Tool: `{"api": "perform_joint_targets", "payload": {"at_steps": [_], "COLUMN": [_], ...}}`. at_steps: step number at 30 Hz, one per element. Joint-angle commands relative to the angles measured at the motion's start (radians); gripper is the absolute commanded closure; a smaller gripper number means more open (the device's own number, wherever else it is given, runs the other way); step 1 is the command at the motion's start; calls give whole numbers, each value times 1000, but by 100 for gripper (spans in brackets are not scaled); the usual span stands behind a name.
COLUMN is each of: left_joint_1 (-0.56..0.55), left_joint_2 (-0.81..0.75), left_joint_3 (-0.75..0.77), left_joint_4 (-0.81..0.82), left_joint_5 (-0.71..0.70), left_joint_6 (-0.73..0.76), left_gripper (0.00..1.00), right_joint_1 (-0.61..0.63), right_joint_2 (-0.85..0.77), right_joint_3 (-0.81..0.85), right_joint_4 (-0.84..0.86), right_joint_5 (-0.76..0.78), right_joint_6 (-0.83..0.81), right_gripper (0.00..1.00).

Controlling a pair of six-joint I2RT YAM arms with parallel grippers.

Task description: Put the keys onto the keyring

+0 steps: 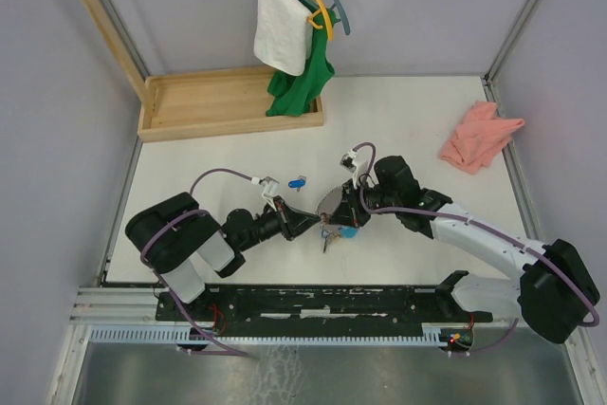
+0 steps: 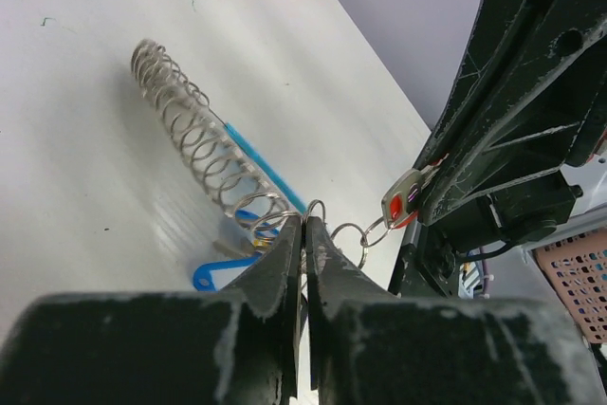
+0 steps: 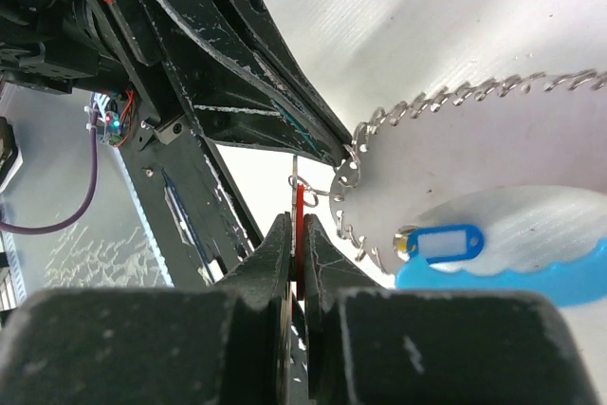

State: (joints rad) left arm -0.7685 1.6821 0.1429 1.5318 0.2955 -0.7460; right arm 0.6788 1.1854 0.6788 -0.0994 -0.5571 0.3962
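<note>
Around the work, a wire spring is held up off the table, its near end curling up against the left fingertips. A blue tag with a white label and a blue strip are lying beside and under that spring. In the top view the two grippers are meeting nose to nose near the table's middle and covering most of what they are holding.

The left gripper is pressing its fingers together on the thin wire of the keyring, a short run of small rings. The right gripper is pinching the red key by its flat red head, fingers tight on both faces. The small rings are reaching from the left fingertips up to the red key's head. The blue key is lying by itself on the table, just to the far side of the grippers, touching neither.

Counted: two keys, two arms, one spring, one blue tag, one blue strip.

The table is white and matte. At its far left a shallow wooden tray is sitting against a wooden post. Above it, a white towel and a green garment are hanging from hangers. A crumpled pink cloth is lying at the far right. Plain grey walls are closing in the table on three sides.
</note>
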Motion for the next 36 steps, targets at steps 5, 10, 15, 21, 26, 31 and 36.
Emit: {"api": "perform_joint_targets", "payload": {"at_steps": [5, 10, 15, 21, 26, 31, 36], "left_joint_1": [3, 3, 3, 4, 3, 3, 4], "left_joint_2": [-63, -181, -341, -467, -482, -444, -430], "left_joint_3": [-14, 2, 32, 95, 99, 72, 69], "left_joint_4": [64, -115, -333, -525, -472, -321, -269], "left_joint_5": [22, 23, 28, 78, 136, 173, 207], "left_joint_6": [13, 114, 278, 503, 603, 638, 688], "left_gripper": [97, 97, 97, 97, 97, 97, 97], "right_joint_1": [-4, -4, -4, -4, -3, -4, -4], "right_joint_2": [-46, -63, -88, -183, -245, -264, -206], "right_joint_3": [46, 24, 26, 41, 1, -52, -85], "right_joint_4": [15, -36, -85, -99, 10, 152, 286], "right_joint_5": [-1, 11, 6, 89, 77, 35, -72], "right_joint_6": [-28, -56, -97, -182, -278, -350, -389], "right_gripper": [99, 95, 68, 48, 46, 51, 53]}}
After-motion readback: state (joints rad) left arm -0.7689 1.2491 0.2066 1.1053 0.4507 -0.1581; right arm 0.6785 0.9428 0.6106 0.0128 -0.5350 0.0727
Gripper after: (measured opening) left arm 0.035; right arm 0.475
